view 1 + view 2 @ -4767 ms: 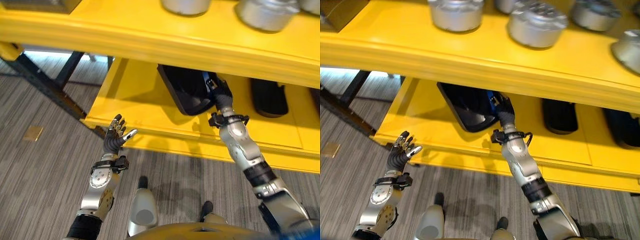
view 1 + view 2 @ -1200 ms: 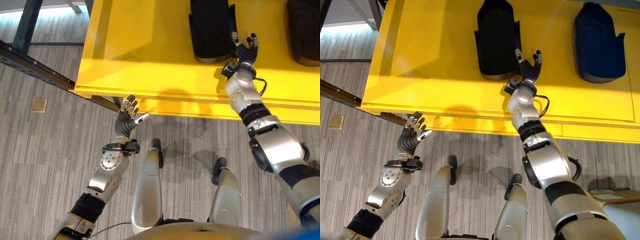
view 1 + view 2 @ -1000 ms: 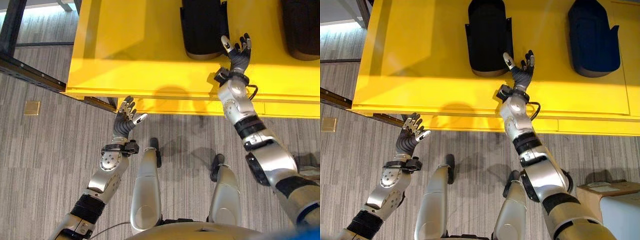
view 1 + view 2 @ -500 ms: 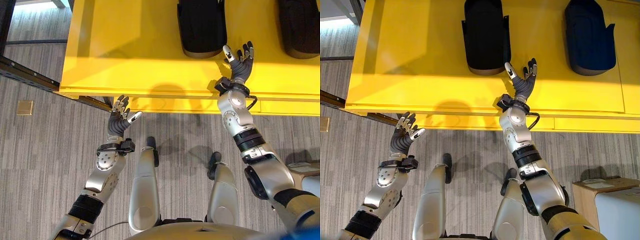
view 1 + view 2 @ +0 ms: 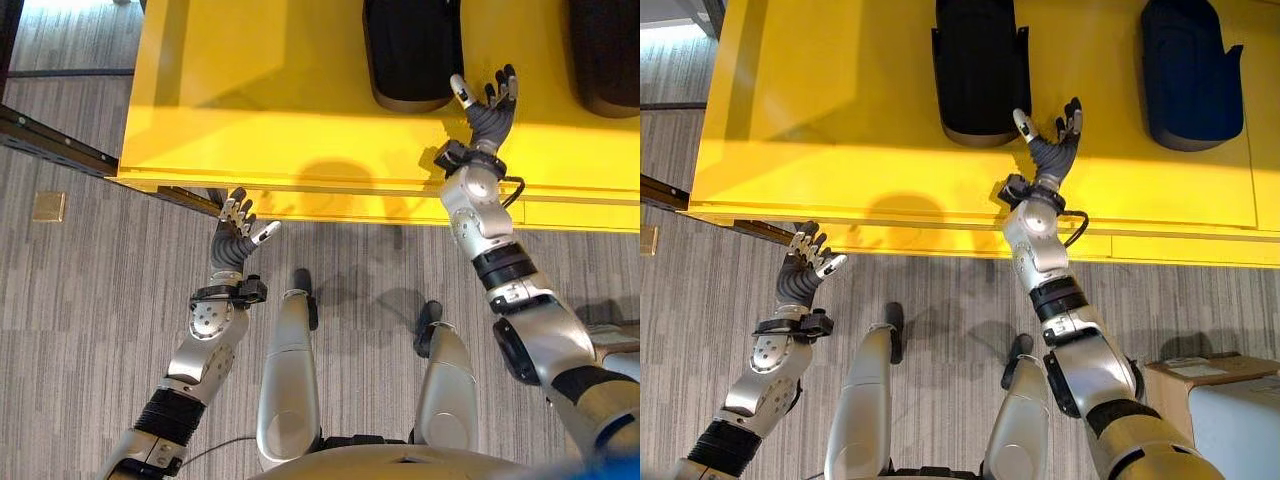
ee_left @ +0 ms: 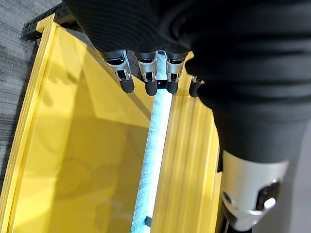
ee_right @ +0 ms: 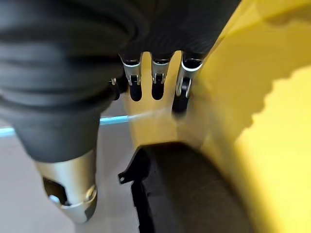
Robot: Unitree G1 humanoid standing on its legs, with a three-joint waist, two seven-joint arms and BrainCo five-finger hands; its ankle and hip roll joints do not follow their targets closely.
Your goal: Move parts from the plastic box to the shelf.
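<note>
Yellow shelf (image 5: pixel 840 120): right hand (image 5: pixel 1050 150) spread, empty, beside black part (image 5: pixel 980 70); left hand (image 5: pixel 800 275) spread, empty.

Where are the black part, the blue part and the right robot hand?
black part (image 5: pixel 978 70), right eye view, middle of its top face
blue part (image 5: pixel 1188 75), right eye view, middle of its body
right robot hand (image 5: pixel 1051 152), right eye view, its palm

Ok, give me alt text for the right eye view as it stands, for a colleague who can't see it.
The right hand is open over a yellow shelf, just beside the near end of a black part, not touching it. A dark blue part lies farther right on the shelf. The left hand is open and empty above grey carpet.
</note>
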